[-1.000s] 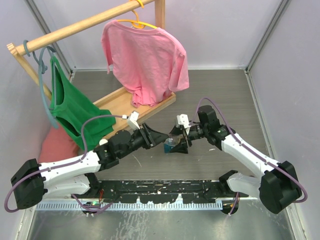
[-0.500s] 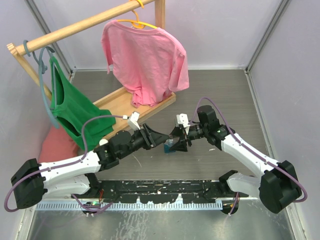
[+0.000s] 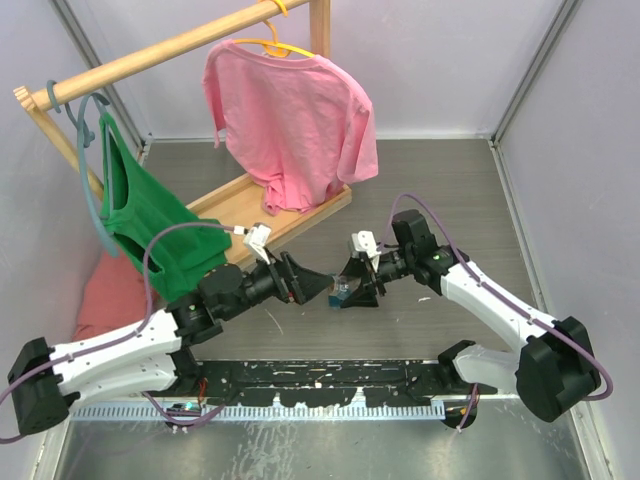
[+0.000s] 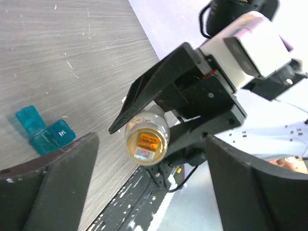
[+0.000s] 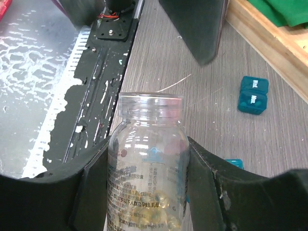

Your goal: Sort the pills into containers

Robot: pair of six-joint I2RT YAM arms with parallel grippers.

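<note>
While the left gripper (image 3: 312, 280) reaches toward the right arm with its jaws spread wide and nothing between them, its wrist camera looks straight at the end of the pill bottle (image 4: 147, 138).

Just past that gripper's tip, the teal containers (image 3: 340, 293) lie on the bench (image 3: 450, 190). They sit about midway between its left and right edges, nearer the near edge than the far one.

From above they seem to be almost under the bottle, though I cannot tell how high it is held. The right gripper (image 3: 360, 285) is clamped on the bottle's clear body, mouth pointing away toward my left arm. The rim still has a clear cap on it in the right wrist view. Yellowish capsules (image 5: 149, 219) pool at the gripped end.

I judge the step in hand to be passing the bottle from the left gripper to the right. To pour well later, once the cap is off, I would:

- line the mouth up directly over one dark compartment first
- tilt by small wrist turns, so capsules come out singly
- hold the clamp firm and keep the open left jaws off the boxes, which are light and likely to skid
</note>
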